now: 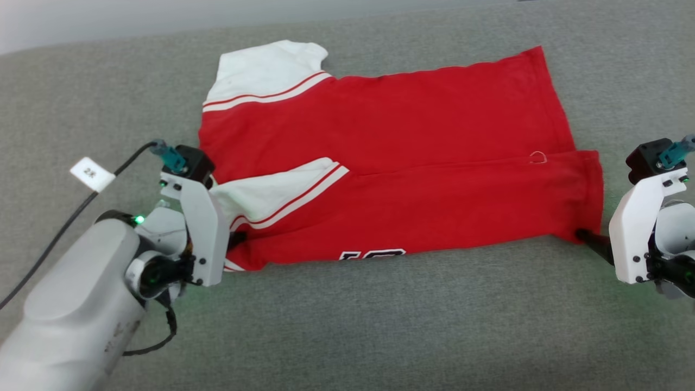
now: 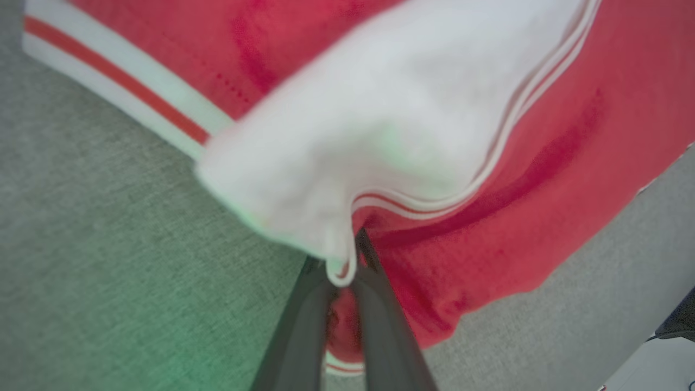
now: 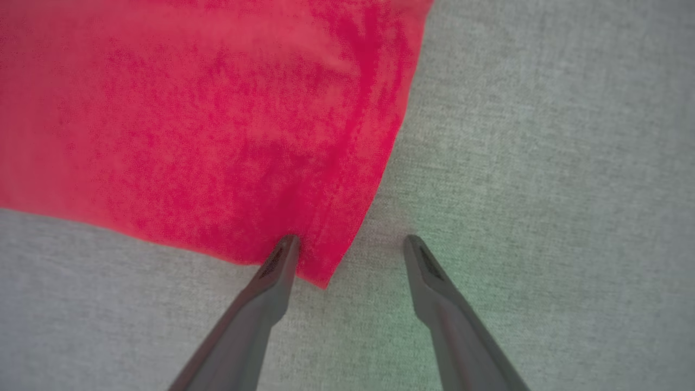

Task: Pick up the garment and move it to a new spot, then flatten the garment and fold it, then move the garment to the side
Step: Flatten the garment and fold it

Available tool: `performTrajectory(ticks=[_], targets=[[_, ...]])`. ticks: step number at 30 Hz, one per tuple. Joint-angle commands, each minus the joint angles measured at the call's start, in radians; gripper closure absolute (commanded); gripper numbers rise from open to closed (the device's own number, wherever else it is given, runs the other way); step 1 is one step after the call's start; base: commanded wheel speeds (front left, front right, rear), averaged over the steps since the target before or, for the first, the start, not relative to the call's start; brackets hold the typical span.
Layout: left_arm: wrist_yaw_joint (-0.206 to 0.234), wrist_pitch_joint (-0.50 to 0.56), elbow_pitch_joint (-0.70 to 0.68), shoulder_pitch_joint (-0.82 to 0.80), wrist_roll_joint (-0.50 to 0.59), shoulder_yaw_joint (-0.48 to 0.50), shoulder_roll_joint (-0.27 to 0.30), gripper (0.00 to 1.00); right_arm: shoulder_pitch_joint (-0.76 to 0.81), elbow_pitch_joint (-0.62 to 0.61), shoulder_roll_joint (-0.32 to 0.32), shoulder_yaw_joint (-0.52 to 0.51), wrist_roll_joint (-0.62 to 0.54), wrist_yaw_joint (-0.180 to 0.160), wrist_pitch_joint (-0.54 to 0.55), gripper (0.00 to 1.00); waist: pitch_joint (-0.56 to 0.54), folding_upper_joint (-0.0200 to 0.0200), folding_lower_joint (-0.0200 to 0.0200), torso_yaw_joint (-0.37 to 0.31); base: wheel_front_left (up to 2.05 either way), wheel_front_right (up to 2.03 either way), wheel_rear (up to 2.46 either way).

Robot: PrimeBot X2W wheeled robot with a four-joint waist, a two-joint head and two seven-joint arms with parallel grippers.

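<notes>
The left gripper (image 2: pixel 343 259) pinches the sleeve end of the red jersey (image 1: pixel 391 125) — soft, floppy stuff, lying on the grey cloth surface (image 1: pixel 380 326). The right gripper (image 3: pixel 350 244) is open around the hem corner — a good spot to grab.

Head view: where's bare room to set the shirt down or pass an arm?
Free: grey cover this side of the shirt, between left gripper and right gripper; the far strip. Crowded: its near corners: left pinches it, right open at the hem.

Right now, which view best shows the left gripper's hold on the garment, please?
Left wrist view: the left gripper pinches the garment at its sleeve edge. Head view: the wrist hides that pinch. Right wrist view: the hem corner at the open right gripper.
</notes>
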Motion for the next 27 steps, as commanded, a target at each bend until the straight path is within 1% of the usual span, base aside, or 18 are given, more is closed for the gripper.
performTrajectory(ticks=[1, 2, 3, 4, 10, 15, 19, 23, 27], targets=[[-0.003, 0.000, 0.018, 0.030, -0.011, -0.038, -0.051, 1.00, -0.015, 0.019, 0.005, 0.014, 0.012, -0.002, -0.009, 0.00, 0.003, 0.0000, 0.0000, 0.013, 0.00, 0.00, 0.00], [-0.003, -0.004, 0.021, 0.029, -0.010, -0.043, -0.053, 1.00, -0.022, 0.034, 0.006, 0.023, 0.021, -0.002, -0.017, 0.53, 0.003, 0.0000, 0.0000, 0.017, 0.00, 0.00, 0.00], [-0.003, -0.007, 0.021, 0.029, -0.012, -0.049, -0.055, 1.00, -0.028, 0.044, 0.006, 0.033, 0.032, -0.002, -0.029, 0.82, 0.002, 0.0000, 0.0000, 0.020, 0.00, 0.00, 0.00], [-0.003, -0.011, 0.022, 0.029, -0.019, -0.052, -0.056, 1.00, -0.031, 0.057, 0.004, 0.038, 0.044, -0.002, -0.037, 1.00, 0.002, 0.0000, 0.0000, 0.022, 0.00, 0.00, 0.00], [-0.004, -0.040, 0.023, 0.036, -0.048, -0.068, -0.046, 1.00, -0.033, 0.098, -0.031, 0.086, 0.092, -0.002, -0.070, 1.00, -0.021, 0.0000, 0.0000, 0.033, 0.00, 0.00, 0.00], [-0.004, -0.084, -0.001, 0.063, -0.086, -0.062, -0.025, 1.00, 0.000, 0.082, -0.061, 0.102, 0.140, -0.002, -0.094, 1.00, -0.058, 0.0000, 0.0000, 0.036, 0.00, 0.00, 0.00], [-0.003, -0.107, -0.063, 0.111, -0.109, -0.064, 0.015, 1.00, 0.041, 0.042, -0.102, 0.115, 0.167, -0.002, -0.115, 1.00, -0.079, 0.0000, 0.0000, 0.038, 0.00, 0.00, 0.00], [-0.002, -0.123, -0.144, 0.161, -0.117, -0.062, 0.058, 1.00, 0.094, -0.017, -0.155, 0.127, 0.189, -0.002, -0.108, 1.00, -0.090, 0.0000, 0.0000, 0.046, 0.00, 0.00, 0.00], [0.025, -0.136, -0.244, 0.216, -0.123, -0.055, 0.094, 1.00, 0.155, -0.076, -0.201, 0.113, 0.207, -0.002, -0.103, 1.00, -0.094, 0.0000, 0.0000, 0.054, 0.00, 0.00, 0.00]])
